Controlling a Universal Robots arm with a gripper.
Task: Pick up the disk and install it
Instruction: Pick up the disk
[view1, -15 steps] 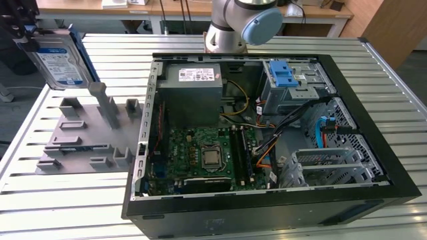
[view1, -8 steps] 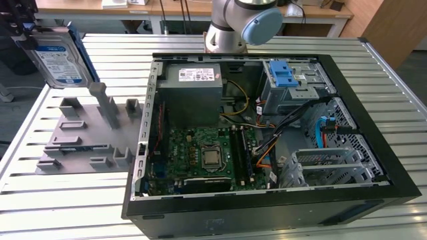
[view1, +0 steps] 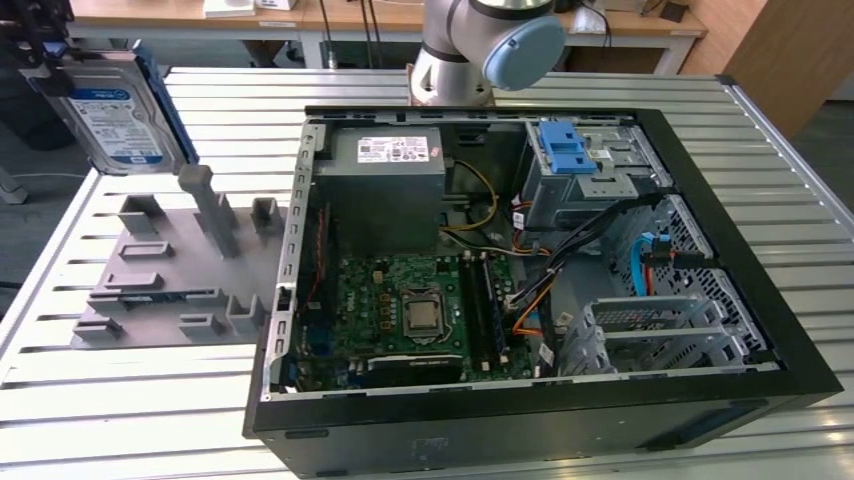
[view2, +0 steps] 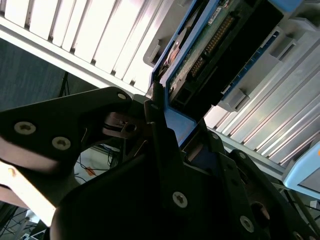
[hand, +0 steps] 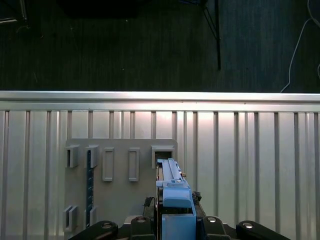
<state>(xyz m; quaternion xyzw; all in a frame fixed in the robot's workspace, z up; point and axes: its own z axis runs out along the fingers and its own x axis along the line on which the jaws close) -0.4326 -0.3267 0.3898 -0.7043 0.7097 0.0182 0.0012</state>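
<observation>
Disk (view1: 118, 115) picked up — not yet in the computer case (view1: 747, 200).
We see the gripper (view2: 180, 127) closed tight on the disk's blue frame, holding it up on edge above the table (view1: 134, 400)'s far corner at the exterior view's left, near the grey holder (view1: 160, 280). We think the pick-up step is done. Putting it in calls for a steady carry — no bumps on the case walls.
</observation>
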